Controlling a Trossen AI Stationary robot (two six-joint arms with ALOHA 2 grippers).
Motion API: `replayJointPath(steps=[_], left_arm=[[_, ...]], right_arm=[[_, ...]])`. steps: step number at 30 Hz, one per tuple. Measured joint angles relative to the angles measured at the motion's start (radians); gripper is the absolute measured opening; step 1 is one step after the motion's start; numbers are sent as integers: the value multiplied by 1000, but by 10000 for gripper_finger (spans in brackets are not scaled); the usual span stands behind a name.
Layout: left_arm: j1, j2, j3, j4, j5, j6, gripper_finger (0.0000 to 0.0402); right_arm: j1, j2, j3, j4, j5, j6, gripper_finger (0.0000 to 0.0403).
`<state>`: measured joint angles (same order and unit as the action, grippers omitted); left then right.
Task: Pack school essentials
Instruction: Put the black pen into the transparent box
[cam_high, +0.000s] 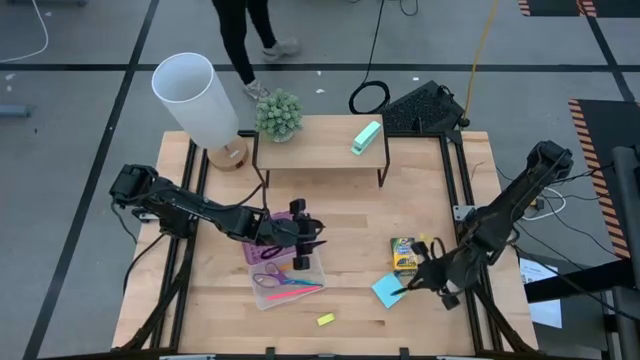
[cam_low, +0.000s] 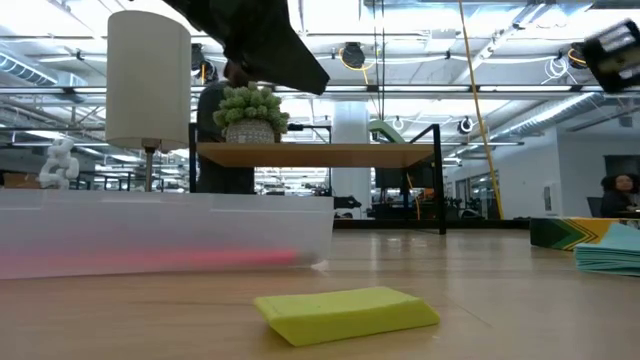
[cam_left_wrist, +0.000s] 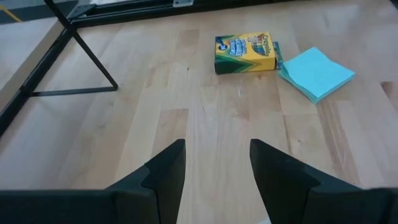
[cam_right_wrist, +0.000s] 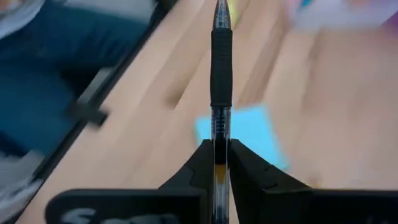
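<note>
Black pen (cam_right_wrist: 220, 74) clamped in right gripper (cam_right_wrist: 216, 163) above blue sticky-note pad (cam_right_wrist: 239, 134).

bare wood between clear case (cam_high: 287, 281) and crayon box (cam_high: 403, 256).

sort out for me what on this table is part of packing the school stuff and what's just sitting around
For the job:
- black pen, held in the right hand
- blue sticky-note pad
- crayon box
- yellow eraser
- scissors and pink pencil, already in the clear case
- left hand, open above the case

Lying about:
- lamp
- potted plant
- mint-green block on the shelf
</note>
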<state>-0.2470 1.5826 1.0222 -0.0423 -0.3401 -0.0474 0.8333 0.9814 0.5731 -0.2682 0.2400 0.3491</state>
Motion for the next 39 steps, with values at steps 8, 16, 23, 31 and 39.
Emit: replayJointPath(steps=[8,16,23,31,39], left_arm=[[0,0,0,79,-1,10,184],[-1,1,0,185,0,32,184],[-20,1,0,288,9,71,184],[-30,1,0,416,36,126,198],[2,2,0,551,60,156,288]], right_arm=[[-54,-14,0,234,302,-250,25],[-186,-14,0,603,355,-593,24],[-308,-15,-59,938,220,-736,24],[-415,-14,-214,1291,52,-733,24],[-469,-14,-240,1357,44,-729,25]])
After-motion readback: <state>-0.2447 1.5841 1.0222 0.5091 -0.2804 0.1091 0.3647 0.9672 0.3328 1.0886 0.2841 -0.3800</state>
